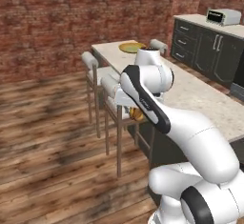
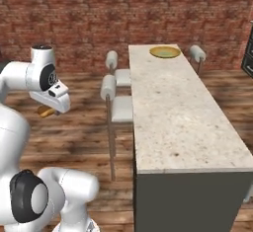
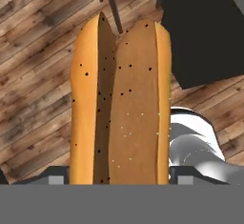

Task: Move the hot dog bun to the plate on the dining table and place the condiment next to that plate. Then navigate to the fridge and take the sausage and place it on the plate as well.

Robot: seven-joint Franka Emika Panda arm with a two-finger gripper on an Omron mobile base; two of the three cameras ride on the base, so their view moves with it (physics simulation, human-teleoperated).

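Left base view: arm [image 1: 157,108] folds down beside the long marble counter [image 1: 200,92], wrist hanging off the counter's near-left edge over the wood floor [image 1: 47,137]. A bit of the hot dog bun [image 1: 137,115] peeks out orange under the wrist, next to the nearer stool [image 1: 114,99]; fingers themselves hidden here. Plate [image 1: 132,47], yellow-green, sits at the counter's far end, well apart from the bun. Toaster oven [image 1: 223,16] on the dark cabinets beyond the counter, to the right. Right base view: wrist is left of the counter, clear of the stools [image 2: 114,90], w/ the bun [image 2: 46,111] showing as a small orange tip below the hand, above the floor. Plate [image 2: 165,52] at the counter's far end. Hand view: bun [image 3: 119,104] seen lengthwise, split side up, dark specks on it, pinched at its lower end by the fingers [image 3: 119,176], which are closed onto its sides. Below it: floor planks, stool legs & the counter's dark side.
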